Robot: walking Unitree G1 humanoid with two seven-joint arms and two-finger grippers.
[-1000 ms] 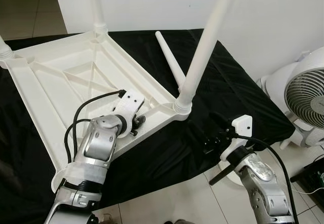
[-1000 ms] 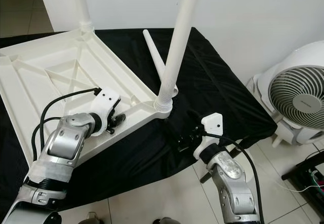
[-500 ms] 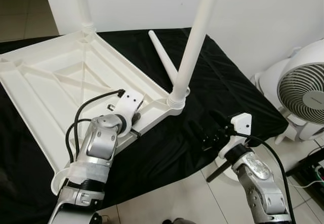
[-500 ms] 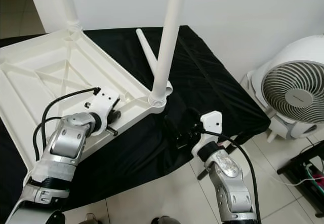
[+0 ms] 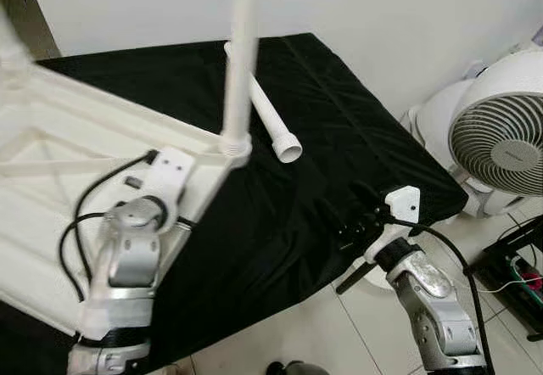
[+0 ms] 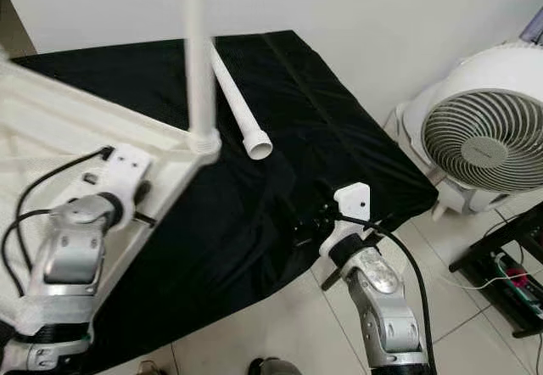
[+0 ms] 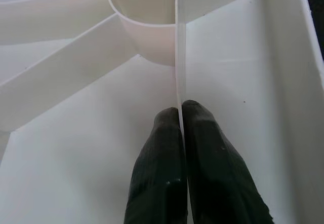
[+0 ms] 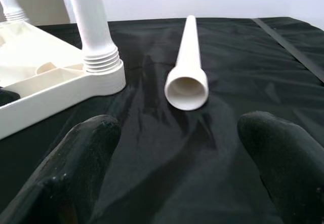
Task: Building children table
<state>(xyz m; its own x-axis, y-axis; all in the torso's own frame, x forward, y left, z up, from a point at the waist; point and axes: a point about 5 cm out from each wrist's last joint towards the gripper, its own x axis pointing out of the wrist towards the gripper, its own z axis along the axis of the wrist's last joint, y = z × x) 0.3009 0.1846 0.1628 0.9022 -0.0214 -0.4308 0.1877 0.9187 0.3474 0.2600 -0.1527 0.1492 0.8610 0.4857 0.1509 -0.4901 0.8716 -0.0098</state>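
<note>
Table top point(image 5: 51, 163) w/ its screwed-in leg point(image 5: 240, 61) now sits further to robot's left, uncovering the loose leg's point(image 5: 265, 116) open end on the cloth.

One upturned tabletop, legs, two grippers and a fan were on show.

There was one white plastic tabletop point(image 5: 51, 163) lying upside down on one desk point(image 5: 339, 137) draped in one black cloth point(image 5: 280, 248). One fitted leg point(image 5: 239, 61) stood upright in a corner socket, and the base of a second fitted leg point(image 8: 9, 1) appeared in the right wrist view. One loose leg point(image 5: 267, 112) lay on the cloth. Two grippers were in view: the left gripper point(image 7: 181, 113) and the right gripper point(image 8: 179, 148). One white fan point(image 5: 496, 142) stood on the floor beside the desk.
</note>
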